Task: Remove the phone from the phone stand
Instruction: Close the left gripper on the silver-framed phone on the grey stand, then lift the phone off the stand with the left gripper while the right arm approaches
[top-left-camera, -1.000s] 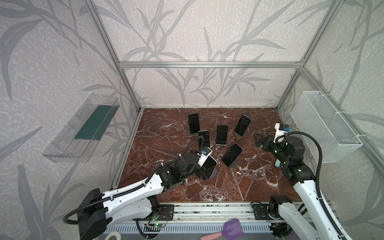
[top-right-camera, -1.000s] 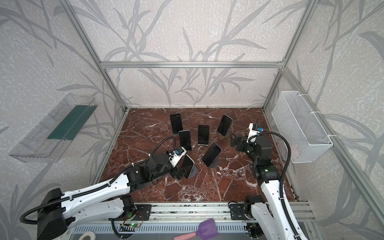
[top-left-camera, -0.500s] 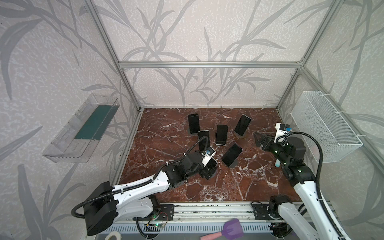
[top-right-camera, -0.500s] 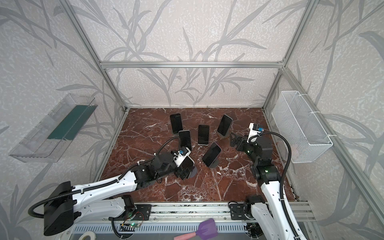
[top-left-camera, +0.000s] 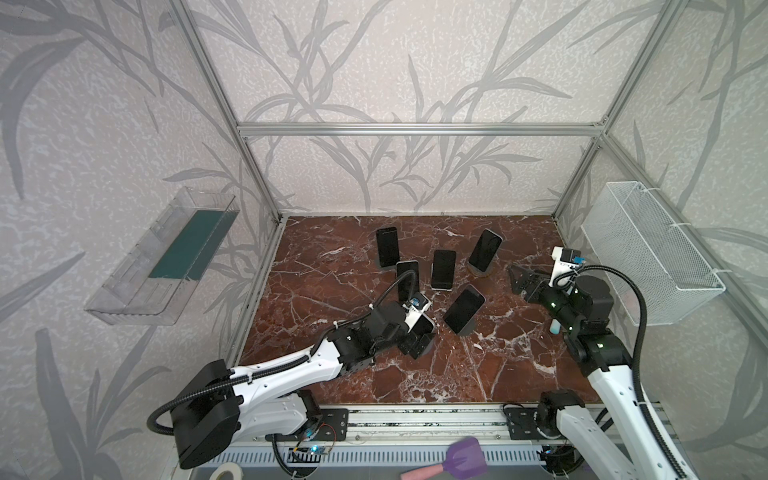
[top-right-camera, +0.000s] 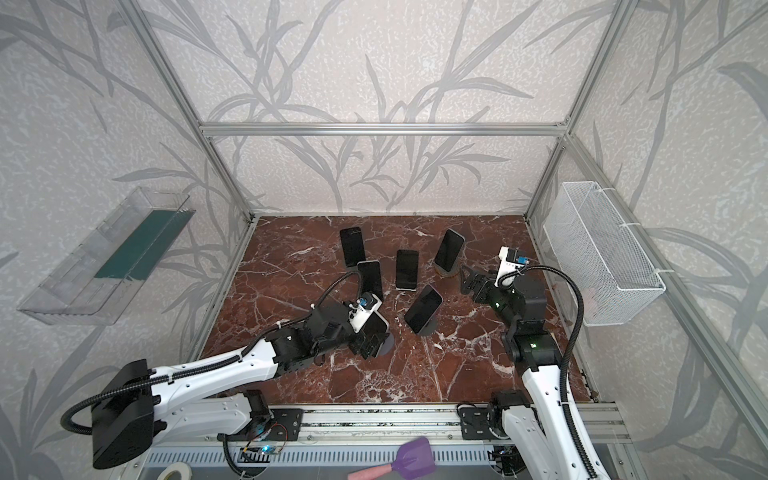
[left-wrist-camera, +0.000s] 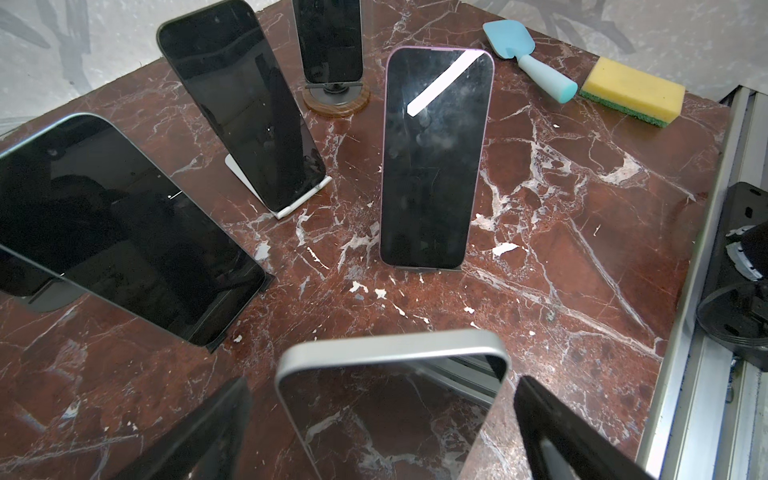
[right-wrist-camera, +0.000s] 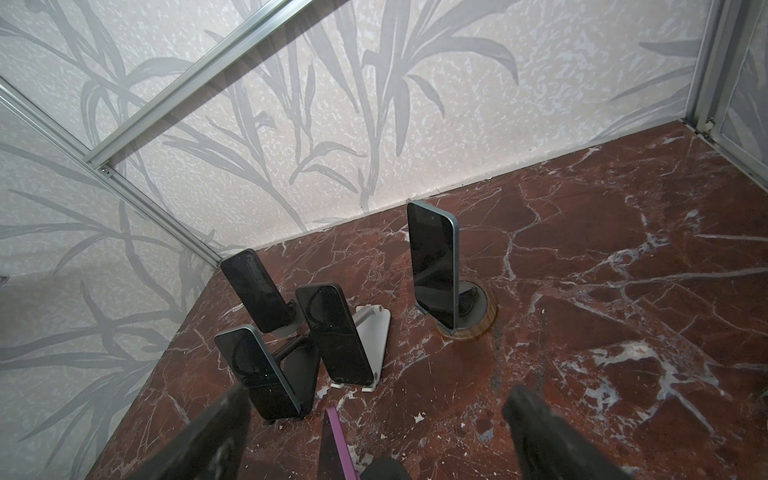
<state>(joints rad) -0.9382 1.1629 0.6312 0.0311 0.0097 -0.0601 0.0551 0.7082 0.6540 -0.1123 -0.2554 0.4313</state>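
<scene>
A silver-framed phone (left-wrist-camera: 390, 415) leans on a phone stand whose grey round base (top-right-camera: 387, 347) peeks out under my left gripper (top-right-camera: 370, 338). That gripper (left-wrist-camera: 384, 436) is open and straddles the phone's upper end. One finger (left-wrist-camera: 208, 432) stands off the phone's edge, and the other finger (left-wrist-camera: 552, 432) is very close to the opposite edge. In both top views the phone (top-left-camera: 424, 324) is partly covered, mainly by the gripper's fingers. At the right, my right gripper (top-left-camera: 519, 282) hovers open with nothing in it, its dark fingers (right-wrist-camera: 216, 432) wide apart above the marble floor.
Several other dark phones stand on stands behind, the nearest purple-framed (top-left-camera: 463, 309). A blue spatula (left-wrist-camera: 528, 62) and a yellow sponge (left-wrist-camera: 631, 91) lie by the right edge. A wire basket (top-left-camera: 648, 253) hangs on the right wall and a clear shelf (top-left-camera: 166, 257) on the left.
My left arm has dropped lower and reached slightly forward, bringing its open fingers down around the silver phone. The right arm has barely moved.
</scene>
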